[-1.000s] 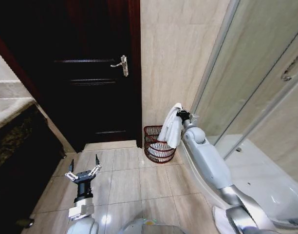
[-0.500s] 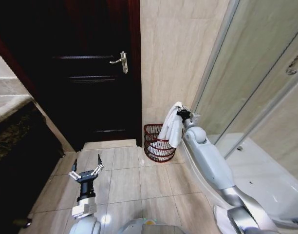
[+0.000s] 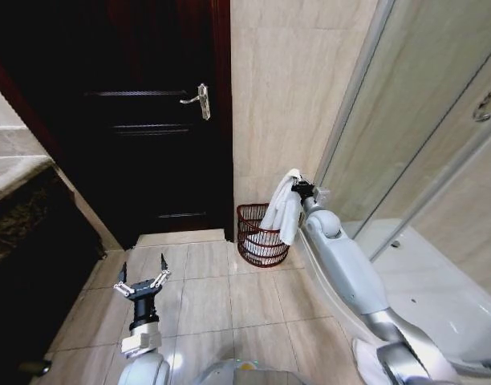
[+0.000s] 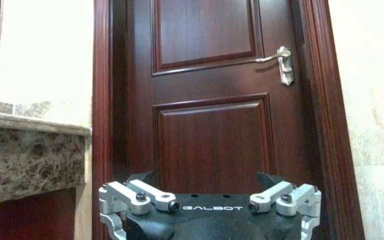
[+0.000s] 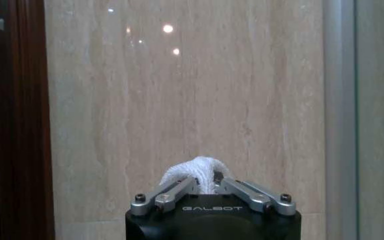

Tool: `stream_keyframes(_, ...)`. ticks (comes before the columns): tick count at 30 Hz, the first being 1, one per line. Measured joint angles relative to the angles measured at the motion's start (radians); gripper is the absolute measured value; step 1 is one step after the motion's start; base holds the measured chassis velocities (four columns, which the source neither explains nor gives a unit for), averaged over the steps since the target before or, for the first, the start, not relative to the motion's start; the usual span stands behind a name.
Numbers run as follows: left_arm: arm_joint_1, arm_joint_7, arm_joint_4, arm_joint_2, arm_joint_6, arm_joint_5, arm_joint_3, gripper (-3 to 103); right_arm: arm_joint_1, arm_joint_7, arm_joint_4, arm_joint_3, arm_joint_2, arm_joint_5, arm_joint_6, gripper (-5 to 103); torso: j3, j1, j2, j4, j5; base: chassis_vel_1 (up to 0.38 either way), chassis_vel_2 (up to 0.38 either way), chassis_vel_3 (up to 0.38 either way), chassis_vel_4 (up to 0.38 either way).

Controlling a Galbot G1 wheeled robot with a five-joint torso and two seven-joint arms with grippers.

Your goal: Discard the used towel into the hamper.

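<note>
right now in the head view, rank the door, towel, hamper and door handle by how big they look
1. door, largest by far
2. white towel and hamper, too alike to rank; the towel hangs from the right gripper and overlaps the hamper
3. door handle, smallest

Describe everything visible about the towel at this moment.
The towel is white, soft-looking terry cloth, bunched and folded over at the top where the right claw is shut on it. It hangs in loose folds above the hamper, its lower end over the rim; whether it touches the basket is unclear. In the right wrist view a white tuft pokes out between the fingers.
</note>
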Motion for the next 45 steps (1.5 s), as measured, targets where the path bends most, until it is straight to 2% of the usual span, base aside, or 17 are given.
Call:
stream_keyframes(13,0.007,0.003,-0.009,0.001,0.006,0.011,0.007,100,-0.011,-0.005,0.005,0.004,0.008,-0.003,0.002,2,0.003,0.002,0.004,0.0000,0.0005,-0.176,0.200,0.187,-0.193)
stream_keyframes(14,0.007,0.003,-0.009,0.001,0.007,0.013,0.010,100,-0.015,-0.005,0.007,0.004,0.010,-0.003,0.004,2,0.003,0.003,0.004,0.0000,-0.0005,-0.235,0.223,0.196,-0.205)
stream_keyframes(18,0.008,0.003,-0.009,-0.001,0.007,0.016,0.014,100,-0.024,-0.005,0.013,0.004,0.011,-0.005,0.009,2,0.003,0.003,0.005,-0.0001,0.0004,-0.205,0.212,0.197,-0.214)
stream_keyframes(19,0.008,0.003,-0.008,-0.002,0.008,0.017,0.018,100,-0.033,-0.014,0.027,0.001,0.011,-0.014,0.014,2,0.003,0.002,0.006,-0.0039,0.0000,-0.168,0.154,0.147,-0.180)
stream_keyframes(20,0.008,0.003,-0.008,-0.003,0.008,0.017,0.018,100,-0.034,-0.016,0.028,0.000,0.011,-0.016,0.014,2,0.003,0.002,0.006,-0.0029,0.0000,-0.168,0.154,0.009,-0.150)
stream_keyframes(21,0.009,0.003,-0.006,-0.005,0.008,0.018,0.020,100,-0.034,-0.017,0.025,0.000,0.012,-0.023,0.015,2,0.003,0.002,0.006,-0.0002,0.0002,0.000,0.000,0.000,0.000)
stream_keyframes(25,0.011,0.003,0.000,-0.008,0.007,0.018,0.021,100,-0.026,-0.005,0.006,0.007,0.016,-0.038,0.018,2,0.004,0.002,0.007,0.0002,-0.0005,0.000,0.000,0.000,0.000)
stream_keyframes(27,0.012,0.002,0.000,-0.011,0.007,0.018,0.022,100,-0.020,0.006,0.006,0.008,0.018,-0.038,0.017,2,0.004,0.003,0.007,0.0005,0.0004,0.058,-0.023,-0.038,0.052)
stream_keyframes(34,0.013,0.001,-0.002,-0.014,0.006,0.018,0.017,100,0.006,0.026,0.040,0.008,0.015,-0.035,0.007,2,0.005,0.004,0.007,-0.0008,0.0009,0.000,0.000,0.000,0.000)
stream_keyframes(36,0.016,0.000,-0.003,-0.014,0.005,0.018,0.013,100,0.027,0.040,0.067,0.018,0.006,-0.033,0.004,2,0.005,0.004,0.007,0.0003,0.0003,0.000,0.000,0.000,0.000)
stream_keyframes(37,0.017,0.000,-0.004,-0.014,0.005,0.018,0.012,100,0.030,0.055,0.111,0.021,-0.003,-0.030,-0.005,2,0.004,0.004,0.008,0.0011,-0.0022,-0.022,0.060,0.048,-0.005)
stream_keyframes(39,0.017,0.000,-0.004,-0.014,0.005,0.018,0.012,100,0.025,0.061,0.123,0.021,-0.006,-0.028,-0.009,2,0.004,0.004,0.008,0.0013,-0.0019,-0.022,0.060,0.047,-0.005)
stream_keyframes(40,0.017,0.000,-0.004,-0.013,0.005,0.018,0.012,100,0.001,0.074,0.160,0.020,-0.014,-0.021,-0.025,2,0.005,0.004,0.008,0.0012,0.0008,0.000,0.000,0.000,0.000)
stream_keyframes(45,0.013,0.000,-0.003,-0.009,0.007,0.018,0.019,100,-0.067,0.081,0.237,0.039,-0.028,-0.018,-0.043,2,0.005,0.004,0.008,0.0000,0.0001,0.000,0.000,0.000,0.000)
